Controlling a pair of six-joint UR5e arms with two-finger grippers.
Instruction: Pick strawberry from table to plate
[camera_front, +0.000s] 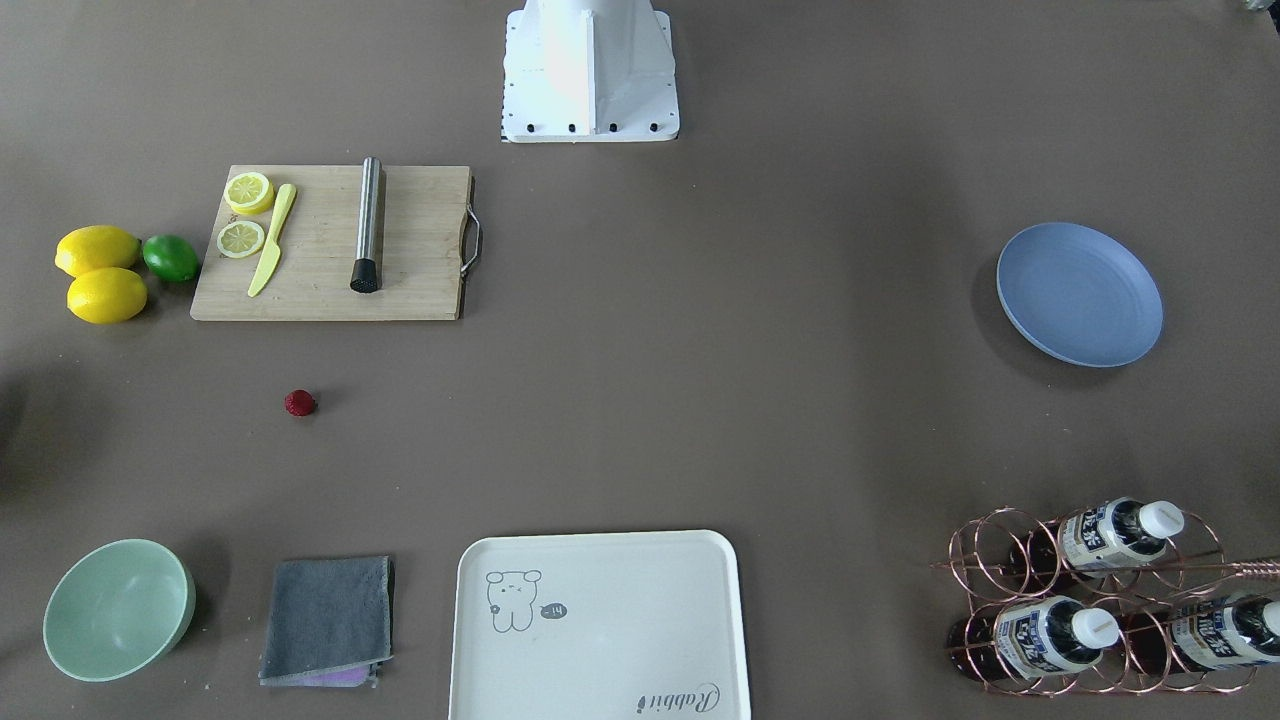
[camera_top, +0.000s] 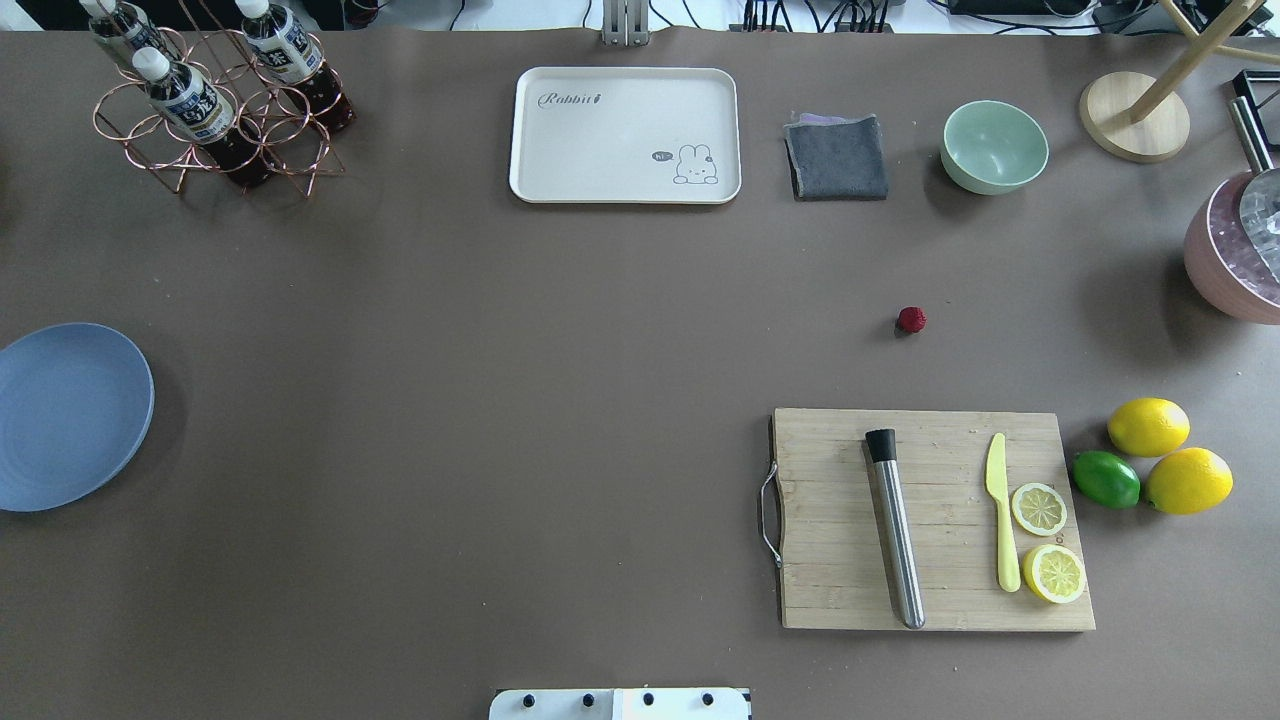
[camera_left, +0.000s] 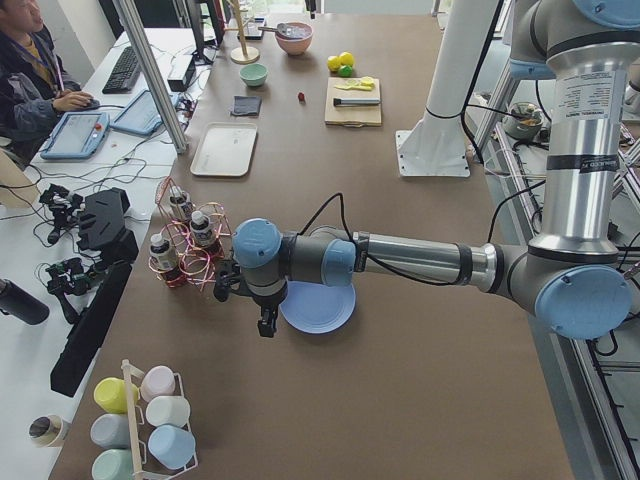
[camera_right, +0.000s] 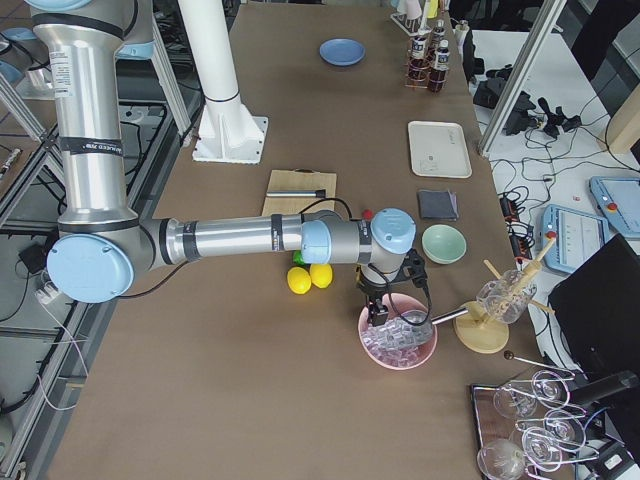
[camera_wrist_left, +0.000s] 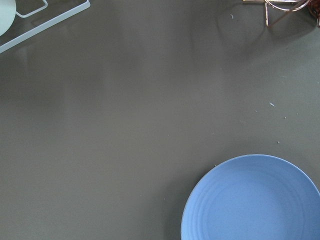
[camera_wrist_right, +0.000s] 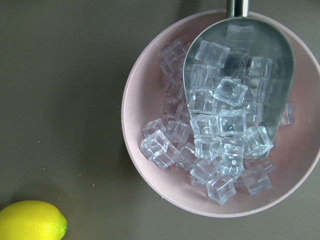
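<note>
The strawberry (camera_front: 300, 403) (camera_top: 911, 320), small and dark red, lies on the bare table (camera_front: 700, 350) between the cutting board and the grey cloth. The blue-grey plate (camera_front: 1080, 294) (camera_top: 70, 415) (camera_wrist_left: 252, 200) rests far across the table with nothing on it. My left gripper (camera_left: 265, 325) hangs beside the plate (camera_left: 318, 307), seen only from the side, so I cannot tell whether it is open or shut. My right gripper (camera_right: 378, 318) hovers over a pink bowl of ice, far from the strawberry, and its state likewise cannot be told. Neither wrist view shows fingers.
A wooden cutting board (camera_top: 930, 520) holds a metal muddler, a yellow knife and lemon halves. Two lemons (camera_top: 1148, 427) and a lime (camera_top: 1106, 479) sit beside it. A green bowl (camera_top: 994, 146), grey cloth (camera_top: 836, 157), cream tray (camera_top: 625, 134), bottle rack (camera_top: 215, 100) and ice bowl (camera_wrist_right: 220, 115) line the edges.
</note>
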